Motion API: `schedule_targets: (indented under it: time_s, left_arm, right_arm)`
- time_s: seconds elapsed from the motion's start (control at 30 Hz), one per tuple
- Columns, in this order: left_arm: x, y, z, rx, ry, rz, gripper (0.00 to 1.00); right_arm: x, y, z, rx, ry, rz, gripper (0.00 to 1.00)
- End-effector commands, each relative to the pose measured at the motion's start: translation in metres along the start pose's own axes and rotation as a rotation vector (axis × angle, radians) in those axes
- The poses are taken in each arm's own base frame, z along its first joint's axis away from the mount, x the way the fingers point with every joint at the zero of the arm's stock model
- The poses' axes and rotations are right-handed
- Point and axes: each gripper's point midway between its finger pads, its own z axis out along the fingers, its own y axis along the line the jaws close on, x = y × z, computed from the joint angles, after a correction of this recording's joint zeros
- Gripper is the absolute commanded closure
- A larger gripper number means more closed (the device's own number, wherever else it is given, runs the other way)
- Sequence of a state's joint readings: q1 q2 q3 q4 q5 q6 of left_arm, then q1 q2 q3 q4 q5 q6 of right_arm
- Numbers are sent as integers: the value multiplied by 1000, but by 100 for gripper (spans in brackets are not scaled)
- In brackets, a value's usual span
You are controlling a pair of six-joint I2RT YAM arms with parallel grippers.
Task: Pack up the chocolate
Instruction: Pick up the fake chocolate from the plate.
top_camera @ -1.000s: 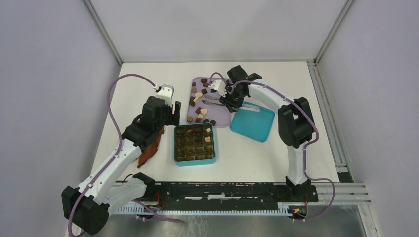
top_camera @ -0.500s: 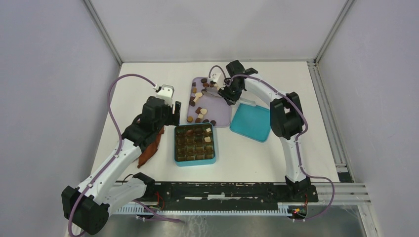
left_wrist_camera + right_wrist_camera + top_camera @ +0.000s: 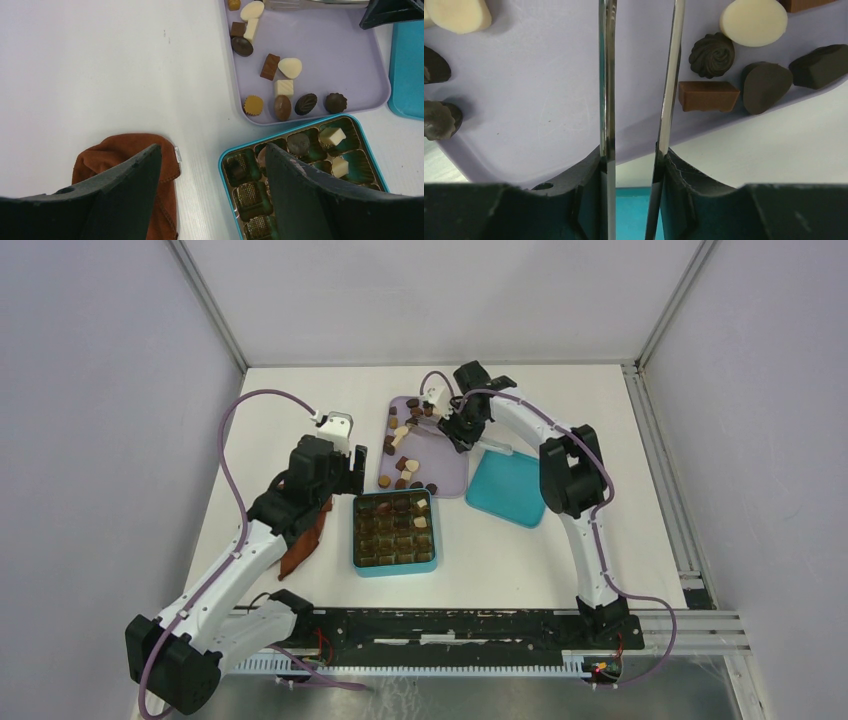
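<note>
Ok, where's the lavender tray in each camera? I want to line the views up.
Top external: the lavender tray is just above the middle of the picture, with the teal lid to its right.
Left wrist: the tray is at upper right, with the lid at the right edge.
Right wrist: the tray fills the upper frame behind the tongs; the lid is a sliver at the bottom.
Shared landmark: the teal lid beside the tray.

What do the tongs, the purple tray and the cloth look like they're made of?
The tongs look like polished metal, probably steel: thin flat arms with mirror-like glints. The tray seems to be smooth matte lilac plastic, with a rounded moulded rim and faint scuffs. The cloth is soft rust-brown fabric, perhaps microfibre: it lies in folds and has a small tag on its edge.
</note>
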State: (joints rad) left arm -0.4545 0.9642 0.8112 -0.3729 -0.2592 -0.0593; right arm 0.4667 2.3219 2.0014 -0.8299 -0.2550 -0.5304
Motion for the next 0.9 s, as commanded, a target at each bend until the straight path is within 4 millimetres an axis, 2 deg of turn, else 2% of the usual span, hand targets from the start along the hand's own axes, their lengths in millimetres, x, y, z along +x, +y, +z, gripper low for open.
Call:
schedule_targets:
  time_s: [0.0,0.87]
  left_arm:
    - [-5,1,2,3,-16,29,19]
    - [-2,2,5,-2,-2,36,19]
  right_arm:
    - [-22,-4,-2,11,-54,4,56]
    - [-35,-10,16,29,-71,39,53]
